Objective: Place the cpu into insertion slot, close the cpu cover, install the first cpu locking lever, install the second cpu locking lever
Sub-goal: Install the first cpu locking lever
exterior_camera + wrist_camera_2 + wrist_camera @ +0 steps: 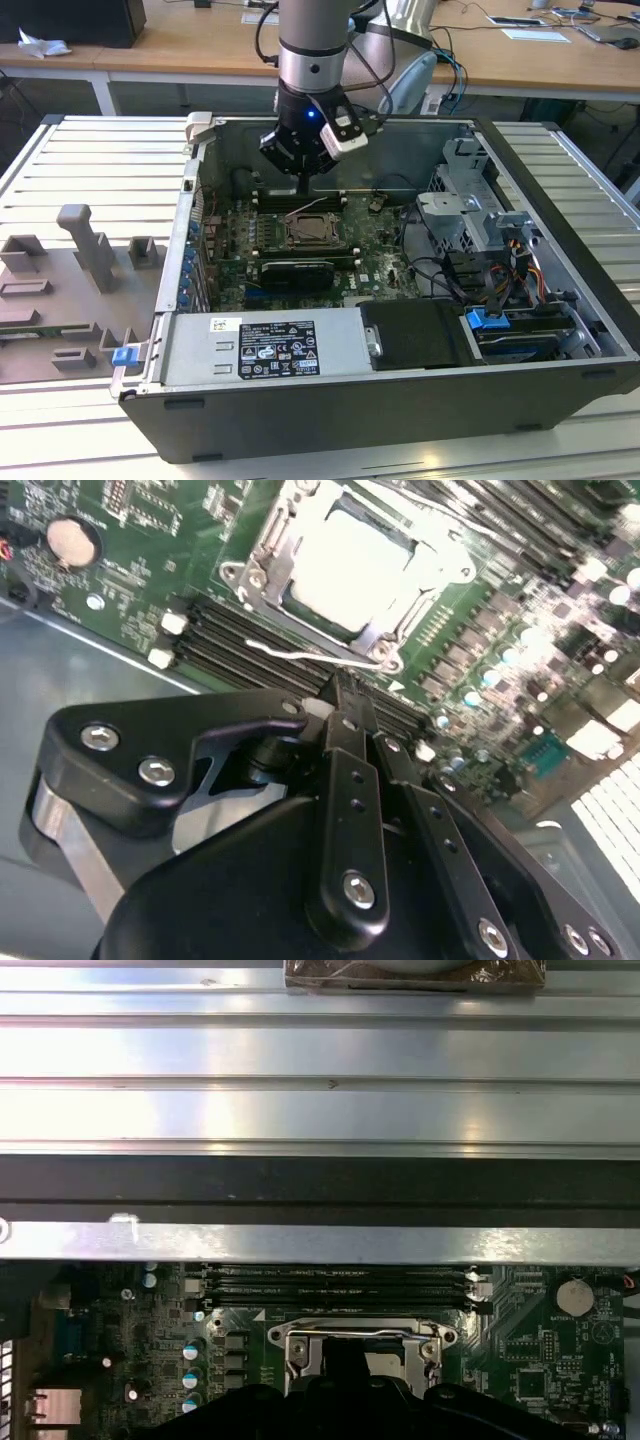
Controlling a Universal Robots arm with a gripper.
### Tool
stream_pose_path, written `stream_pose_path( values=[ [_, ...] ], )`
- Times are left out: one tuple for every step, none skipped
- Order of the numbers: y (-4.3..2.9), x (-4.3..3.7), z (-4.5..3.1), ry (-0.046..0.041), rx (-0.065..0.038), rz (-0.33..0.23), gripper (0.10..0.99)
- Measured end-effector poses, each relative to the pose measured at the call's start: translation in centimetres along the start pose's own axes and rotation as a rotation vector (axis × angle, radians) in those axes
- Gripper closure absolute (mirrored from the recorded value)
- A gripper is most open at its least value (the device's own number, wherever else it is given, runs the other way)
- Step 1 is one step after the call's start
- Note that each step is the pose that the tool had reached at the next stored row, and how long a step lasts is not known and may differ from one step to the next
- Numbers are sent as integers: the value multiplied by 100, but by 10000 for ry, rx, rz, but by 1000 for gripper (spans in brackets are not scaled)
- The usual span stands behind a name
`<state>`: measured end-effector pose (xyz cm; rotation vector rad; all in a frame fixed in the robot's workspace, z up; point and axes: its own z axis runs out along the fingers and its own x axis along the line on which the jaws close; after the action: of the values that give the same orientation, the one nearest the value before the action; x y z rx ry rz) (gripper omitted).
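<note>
The cpu [350, 565] sits seated in its socket on the motherboard [150, 570], with the cpu cover [262, 555] down around it. A thin wire locking lever [320, 658] slants up along the socket edge nearest the gripper [345, 715], its long axis at an angle to the memory slots [235, 645]. The fingers are clenched together, holding nothing, tips just above the lever. In the exterior view the gripper [303, 188] hangs over the socket's far edge.

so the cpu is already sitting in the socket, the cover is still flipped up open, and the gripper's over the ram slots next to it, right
One thing is off: the cover is not flipped up. In the second wrist view it lies flat on the socket, framing the cpu. The rest holds: the cpu sits in the socket, and the gripper is over the ram slots beside it.
</note>
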<state>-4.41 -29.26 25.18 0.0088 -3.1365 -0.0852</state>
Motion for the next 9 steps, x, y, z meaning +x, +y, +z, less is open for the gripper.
stream_pose_path(
  values=[
    [0,-4,5,3,-29,-8,980],
    [1,-9,20,2,-59,-43,980],
    [1,-11,32,5,-59,-88,980],
    [1,-13,51,12,-57,-186,980],
    [0,-17,92,18,-57,-298,980],
    [1,-19,118,18,-57,-305,980],
    [14,-25,151,19,-57,-308,980],
    [22,-30,159,19,-57,-308,980],
    [30,-36,165,18,-58,-309,980]
  ],
)
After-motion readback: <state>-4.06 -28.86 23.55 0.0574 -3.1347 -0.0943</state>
